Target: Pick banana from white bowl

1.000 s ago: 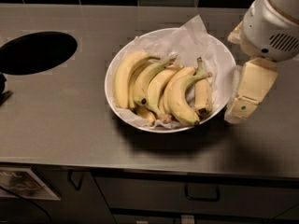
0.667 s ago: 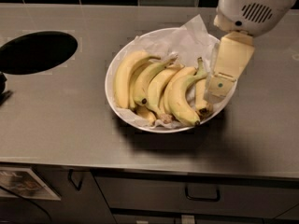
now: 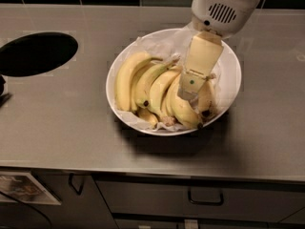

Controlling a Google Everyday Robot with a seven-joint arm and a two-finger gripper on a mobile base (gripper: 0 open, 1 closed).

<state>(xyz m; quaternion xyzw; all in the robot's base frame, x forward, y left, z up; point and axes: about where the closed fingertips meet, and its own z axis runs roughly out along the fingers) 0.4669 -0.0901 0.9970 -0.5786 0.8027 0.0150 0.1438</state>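
Cream gripper (image 3: 189, 90), beside the white bowl (image 3: 230, 61) a second ago, now reaches inside it, tip on or just above a right-hand banana (image 3: 183, 110) lying among the bunch; whether spread or closed cannot be told. Approach still under way; grasp judged next.

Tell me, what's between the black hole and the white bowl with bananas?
Only bare grey countertop, seen in the camera view. The gripper hangs over the bananas inside the white bowl, not in that stretch.
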